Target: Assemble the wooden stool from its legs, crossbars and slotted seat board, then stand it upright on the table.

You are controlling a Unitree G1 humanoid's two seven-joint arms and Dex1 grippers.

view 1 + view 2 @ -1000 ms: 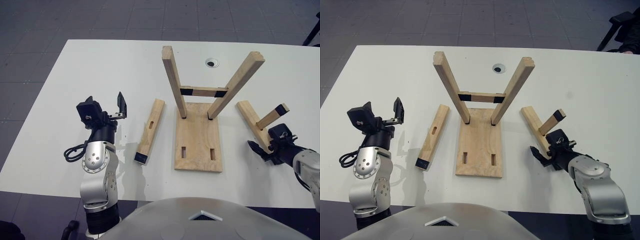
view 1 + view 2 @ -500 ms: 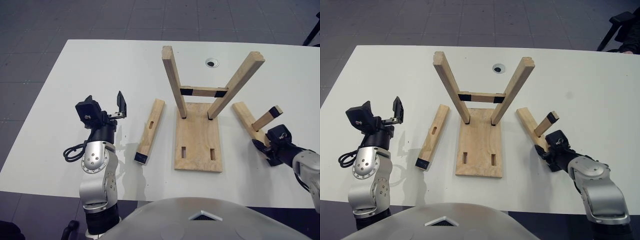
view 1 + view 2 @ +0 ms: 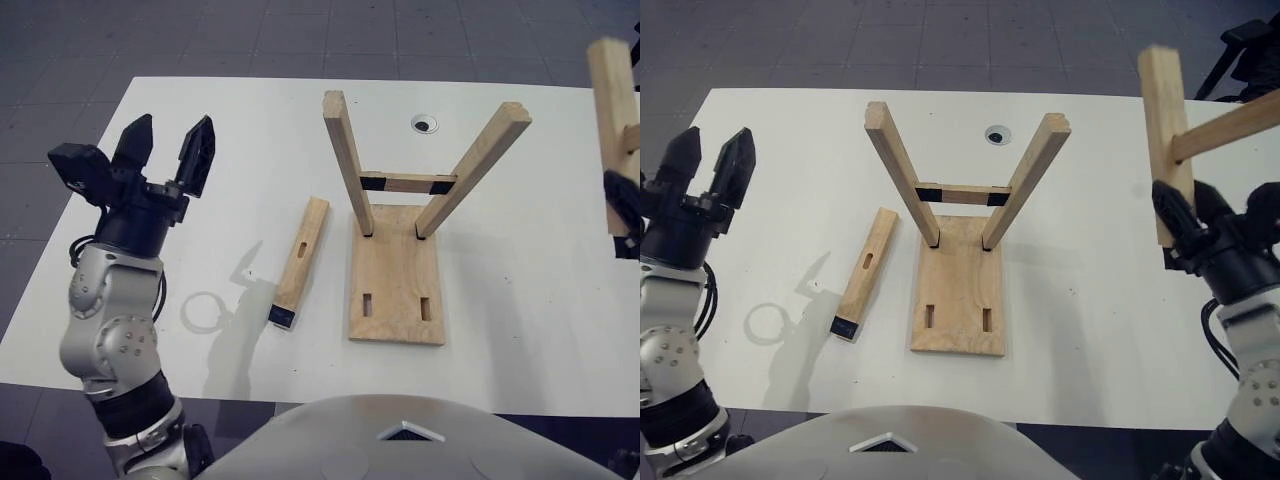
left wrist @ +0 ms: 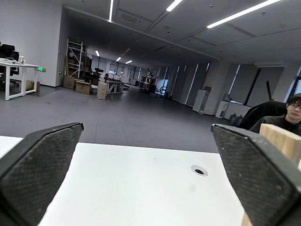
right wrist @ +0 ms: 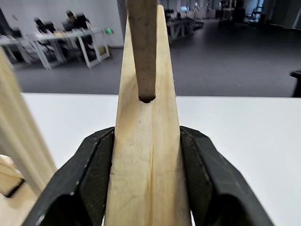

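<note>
White worktop (image 3: 200, 110) in an open office hall carries the parts. Its slotted seat board (image 3: 395, 290) lies flat near the middle, with two slots (image 3: 367, 303) showing by its near edge. From the board's far end two legs (image 3: 348, 165) rise and lean apart, joined partway up by a crossbar (image 3: 408, 184) with black ends. Just left of the board a loose leg (image 3: 300, 258) lies flat on the worktop, apart from the board and roughly parallel to it, its black-capped end towards the near side and a slot in its upper face. Beyond the board's far end sits a round cable hole (image 3: 424, 125). Right of the board, lifted above the worktop, the right end effector (image 3: 1185, 225) is clamped on a third leg (image 3: 1165, 130), gripping its lower part with a pad on each side; this held leg is tilted well over, and a second crossbar (image 3: 1230, 125) sticks out from it. Well left of the board the left end effector (image 3: 172, 130) hangs raised above the worktop, its two fingers (image 4: 37, 160) spread wide apart and holding nothing.
</note>
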